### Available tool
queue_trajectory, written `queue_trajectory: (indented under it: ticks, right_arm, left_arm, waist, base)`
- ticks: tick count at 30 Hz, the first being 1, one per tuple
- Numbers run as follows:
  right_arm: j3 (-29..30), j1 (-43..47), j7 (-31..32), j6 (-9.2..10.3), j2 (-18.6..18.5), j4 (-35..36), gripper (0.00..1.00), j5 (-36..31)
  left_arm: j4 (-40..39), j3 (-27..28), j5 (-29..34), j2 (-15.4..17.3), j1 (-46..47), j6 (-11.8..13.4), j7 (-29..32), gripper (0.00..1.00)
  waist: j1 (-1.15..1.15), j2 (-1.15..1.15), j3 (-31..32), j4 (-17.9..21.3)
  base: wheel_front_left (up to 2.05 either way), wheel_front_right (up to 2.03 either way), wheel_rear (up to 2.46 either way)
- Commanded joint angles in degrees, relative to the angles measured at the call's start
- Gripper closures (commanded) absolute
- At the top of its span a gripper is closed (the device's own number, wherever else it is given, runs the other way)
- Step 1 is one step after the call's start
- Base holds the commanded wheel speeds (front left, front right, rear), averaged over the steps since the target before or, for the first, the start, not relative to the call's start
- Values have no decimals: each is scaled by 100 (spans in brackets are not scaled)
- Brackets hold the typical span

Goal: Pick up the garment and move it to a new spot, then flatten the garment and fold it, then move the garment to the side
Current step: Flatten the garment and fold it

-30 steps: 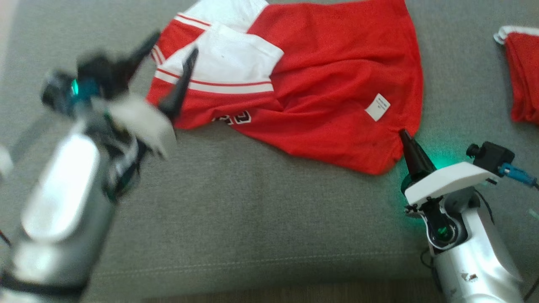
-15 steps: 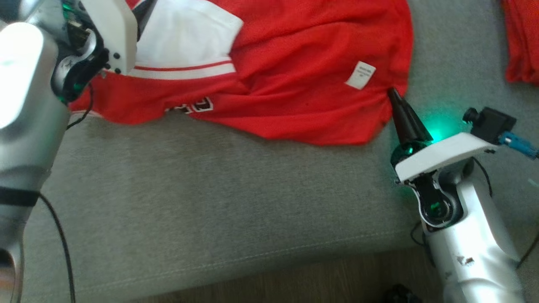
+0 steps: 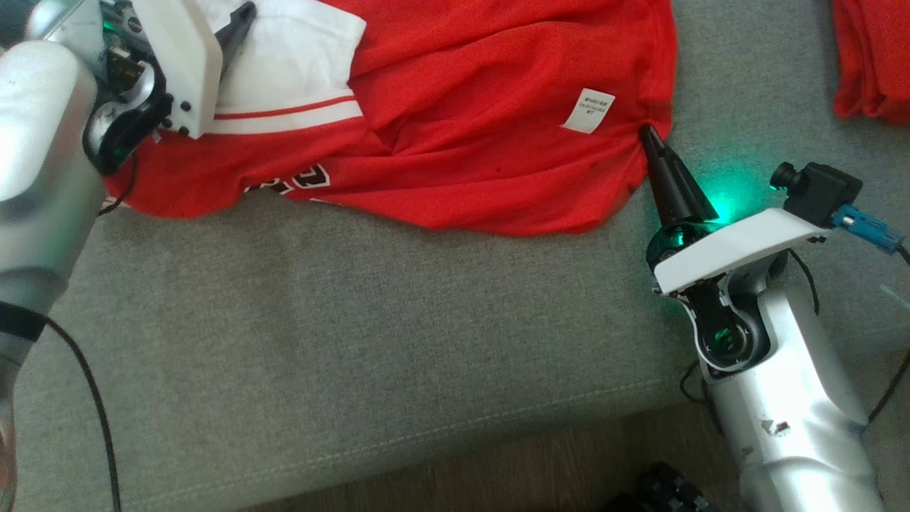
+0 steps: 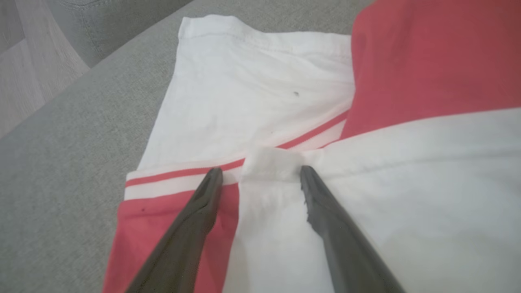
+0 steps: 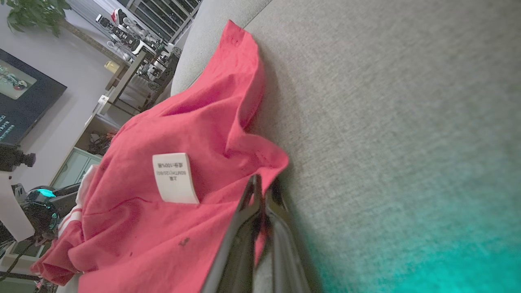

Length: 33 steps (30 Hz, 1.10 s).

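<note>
Pincer states are given per view, followed by progress.

**Head view.** The right pincer (image 3: 647,135) is pressed together on the hem of the garment (image 3: 483,107), near its white label (image 3: 589,110). The garment, red with white panels, lies rumpled on the grey sofa (image 3: 355,320), with creases across the red body and one part lapped over another. A second red cloth (image 3: 871,64) lies well apart at the upper right.

**Left wrist view.** The left pincer (image 4: 260,174) is spread wide, and nothing is held. Its fingers straddle a small raised white fold beside the striped sleeve. Whether the tips touch the cloth cannot be told.

**Right wrist view.** Red cloth is seen nipped between the closed fingers at the hem corner. The rest of the garment is heaped away from that corner.

**Progress (judged).** One corner is secured and a second grasp is not yet made. Whether the move to a new spot is complete cannot be told. Flattening is not done, since creases and overlaps are present. Folding and the move to the side are left.

**Containers.** Nothing is held in a container, and the garment lies directly on the sofa.
</note>
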<state>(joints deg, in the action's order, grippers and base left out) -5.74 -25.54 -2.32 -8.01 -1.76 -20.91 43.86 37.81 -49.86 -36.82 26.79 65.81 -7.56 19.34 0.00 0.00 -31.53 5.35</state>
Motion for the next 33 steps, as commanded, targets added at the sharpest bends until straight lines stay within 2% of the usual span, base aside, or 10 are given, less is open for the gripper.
queue_trajectory:
  ticks: [1,2,4,5,6,7,13,19,24,33]
  right_arm:
    - [46,185,43,53,-112,-567,100,49]
    - [40,182,36,53,-112,-578,100,46]
    - [33,176,24,53,-112,-584,100,40]
    - [36,175,20,53,-112,-590,100,30]
    - [39,175,17,53,-112,-596,100,19]
    - [41,175,18,53,-112,-601,100,8]
    - [36,157,33,53,-112,-580,100,-25]
    - [117,85,-57,53,-119,-392,100,-170]
    - [306,-237,-26,53,-271,108,100,-374]
    - [627,-1241,866,53,-657,1229,100,-587]
  left_arm:
    - [-22,124,-24,299,248,8,-35,0]
    - [12,76,-58,299,259,8,-61,1]
    - [58,-24,-121,290,289,8,-103,44]
    - [70,-75,-152,285,305,8,-128,62]
    - [82,-130,-180,283,321,8,-151,86]
    - [89,-190,-210,284,335,8,-172,100]
    - [118,-529,-343,360,436,8,-415,100]
    - [53,-662,-329,461,613,8,-1067,100]
    - [-81,-551,-359,614,894,8,-1777,100]
    - [-409,-290,-333,1223,1229,51,-2312,100]
  waist:
    - [0,0,17,-3]
    - [0,0,28,-7]
    - [0,0,46,-23]
    - [0,0,54,-31]
    - [0,0,63,-39]
    - [0,0,73,-45]
    - [0,0,154,-61]
    - [0,0,360,-90]
    - [0,0,724,-124]
    - [0,0,1613,-209]
  base:
    - [0,0,0]
    - [0,0,0]
    - [0,0,0]
    - [0,0,0]
    - [0,0,0]
    - [0,0,0]
    - [0,0,0]
    - [0,0,0]
    - [0,0,0]
    - [0,0,0]
